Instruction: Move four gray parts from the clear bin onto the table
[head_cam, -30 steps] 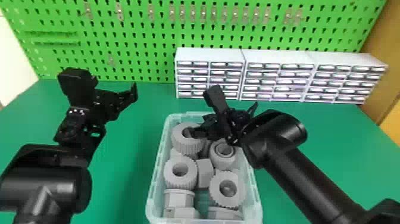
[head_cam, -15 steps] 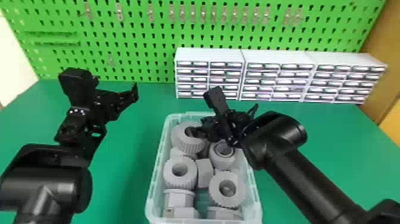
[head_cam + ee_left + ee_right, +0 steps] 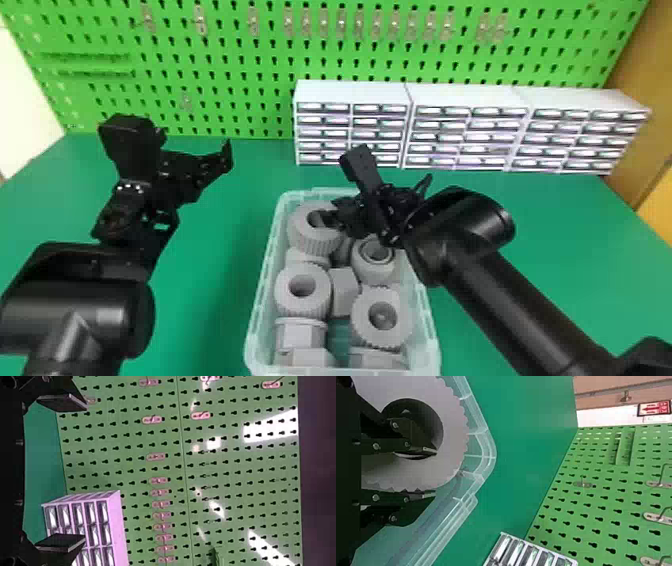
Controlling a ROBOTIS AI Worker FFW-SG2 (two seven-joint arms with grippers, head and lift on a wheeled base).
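Observation:
My right gripper (image 3: 336, 216) reaches into the back left of the clear bin (image 3: 266, 280). In the right wrist view, my right gripper (image 3: 435, 473) is shut on the wall of a toothed gray part (image 3: 454, 427), one finger inside its hole and the other against its outer rim. That gray part (image 3: 315, 243) leans at the bin's back left corner. Several others lie nearer, among them a ring (image 3: 287, 302), a toothed ring (image 3: 364, 325) and a round part (image 3: 372, 272). Left of the bin, above the table, my left gripper (image 3: 210, 170) hangs open; the left gripper (image 3: 84, 472) holds nothing.
White drawer cabinets (image 3: 350, 92) stand along the back of the green table (image 3: 225, 240), against a green pegboard (image 3: 240, 100). The right forearm crosses over the bin's right wall. Bare tabletop lies between the left arm and the bin, and also beyond the right arm.
The right gripper's finger at the back left gray part has shifted slightly right, and its wrist has tilted a little. The left arm has kept still, and the bin stays in place.

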